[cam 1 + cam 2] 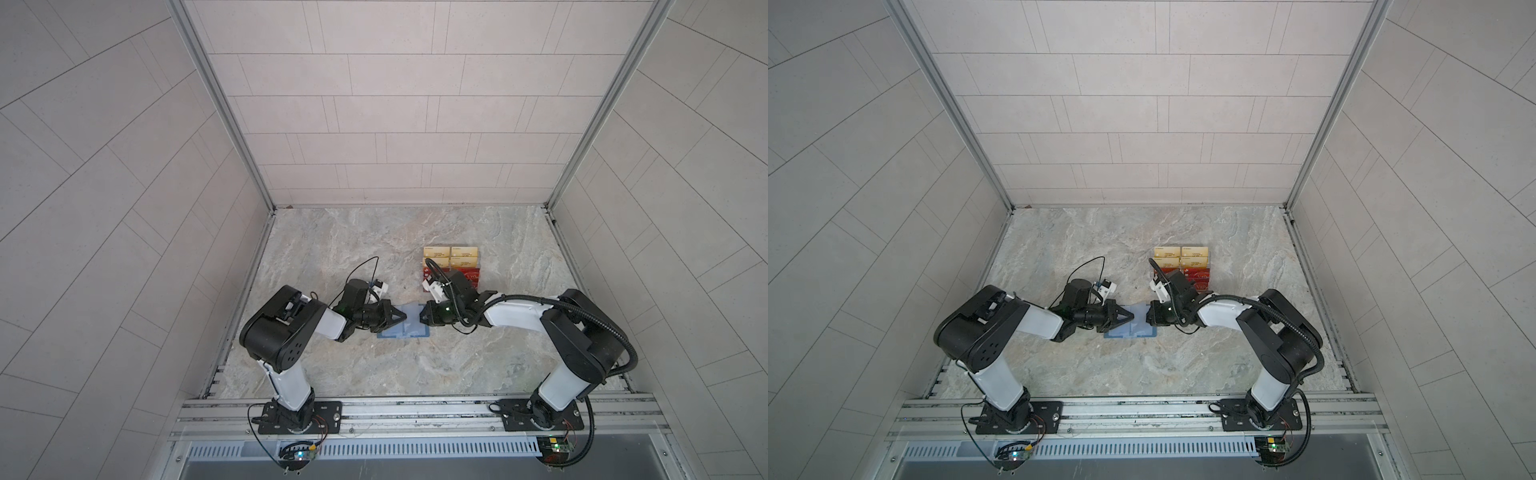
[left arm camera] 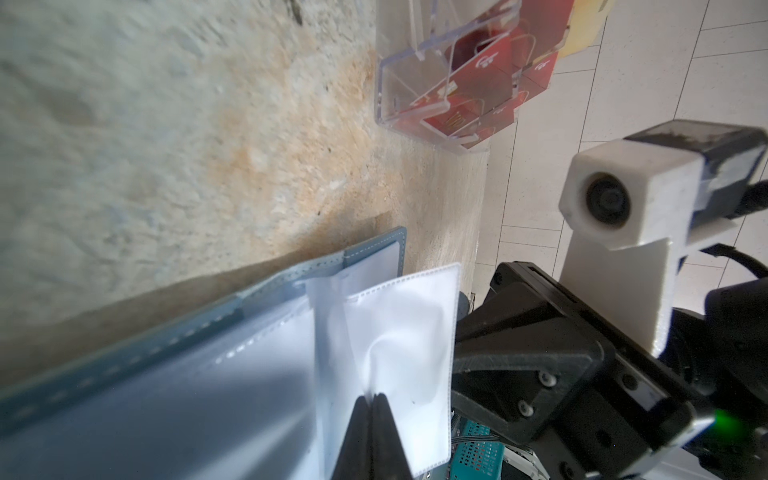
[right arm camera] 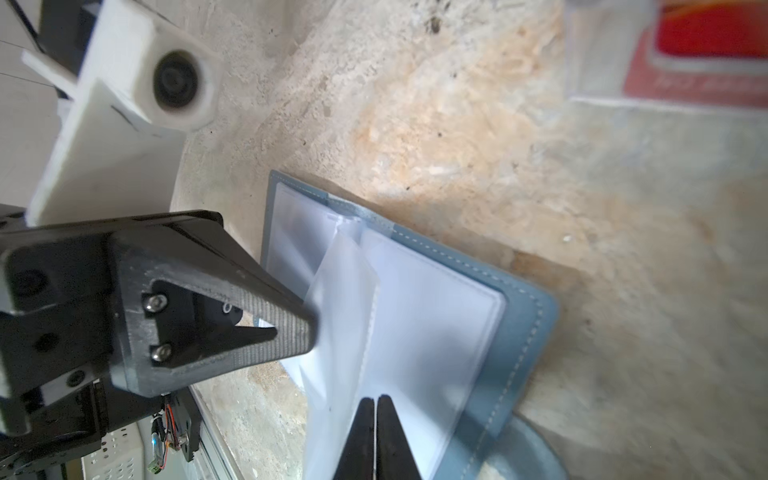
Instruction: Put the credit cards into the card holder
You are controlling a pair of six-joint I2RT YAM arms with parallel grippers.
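The slate-blue card holder (image 1: 405, 329) (image 1: 1133, 331) lies open on the marble table between my two grippers, its cover (image 2: 124, 365) (image 3: 519, 332) flat and its pale sleeves facing up. One clear sleeve (image 2: 399, 324) (image 3: 345, 299) stands up from the spine. My left gripper (image 1: 404, 318) (image 2: 371, 397) is shut on that sleeve, which wrinkles at the tips. My right gripper (image 1: 423, 318) (image 3: 376, 399) faces it from the other side, shut on the sleeve's edge, a thin pale sheet showing between its fingers. The red credit cards (image 1: 471, 274) (image 1: 1201, 276) (image 2: 478, 79) sit in a rack behind the right wrist.
The clear acrylic tiered rack (image 2: 386, 95) stands just behind the card holder, with gold-yellow cards (image 1: 451, 254) in its rear tiers. The right wrist partly covers its front. Tiled walls close in the table on three sides. Bare marble lies to the left and front.
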